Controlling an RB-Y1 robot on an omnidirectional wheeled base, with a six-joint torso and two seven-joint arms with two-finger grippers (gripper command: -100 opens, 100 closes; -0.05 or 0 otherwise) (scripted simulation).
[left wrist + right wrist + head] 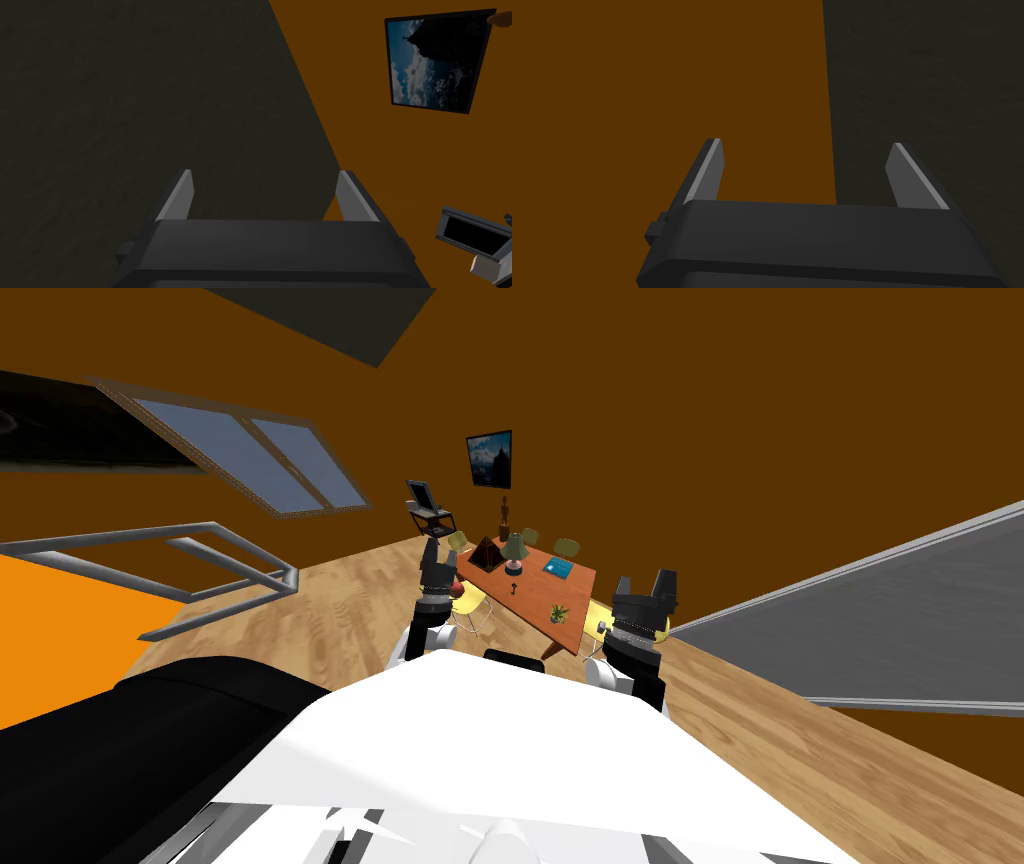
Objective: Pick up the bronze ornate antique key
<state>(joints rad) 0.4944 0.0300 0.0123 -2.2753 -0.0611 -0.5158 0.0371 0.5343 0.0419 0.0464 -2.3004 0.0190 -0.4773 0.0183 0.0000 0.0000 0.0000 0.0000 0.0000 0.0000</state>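
Observation:
A small dark key (515,586) lies on the orange-brown table (572,606), just in front of a little green-shaded lamp (514,551). The table stands some way ahead of me across the wooden floor. My left gripper (432,552) is raised at the table's near left corner, well short of the key; its fingers (176,196) stand open and empty. My right gripper (642,586) is raised to the right of the table, its fingers (707,171) open with nothing between them.
On the table also stand a dark pyramid (486,553), a teal book (558,567), a small plant (558,613) and a dark figurine (505,518). Yellow chairs (467,600) ring it. A dark stand with a screen (424,506) is at the back left. A grey railing (215,563) lies left.

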